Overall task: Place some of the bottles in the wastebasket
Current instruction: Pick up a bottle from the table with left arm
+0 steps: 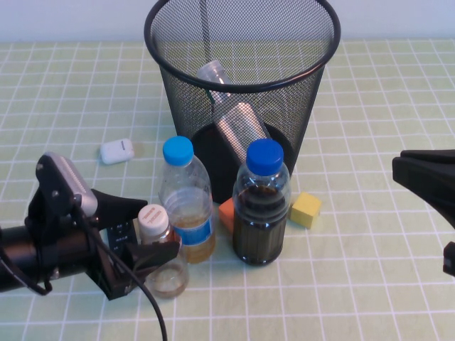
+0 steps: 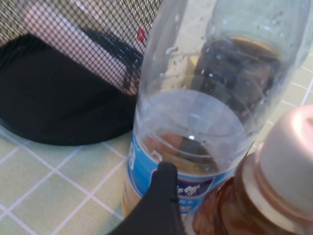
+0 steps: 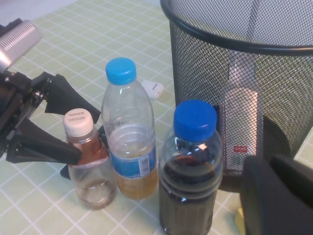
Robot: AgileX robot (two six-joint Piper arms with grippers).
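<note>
Three bottles stand before the wastebasket (image 1: pixel 242 78); a fourth lies inside it. My left gripper (image 1: pixel 138 234) is spread wide around the short white-capped bottle (image 1: pixel 160 252) (not clamped). Just beyond it stands the blue-labelled bottle (image 1: pixel 186 202), then the dark bottle (image 1: pixel 261 206). My right gripper (image 1: pixel 426 177) hangs well apart, fingers unreadable.

Bright even light, soft shadows, left wrist close-up blurred, faint bottle glare

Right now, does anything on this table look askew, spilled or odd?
Nothing spilled. One bottle leans tilted inside the wastebasket. The left tool straddles the upright short bottle, open; the right tool waits at the right edge.
</note>
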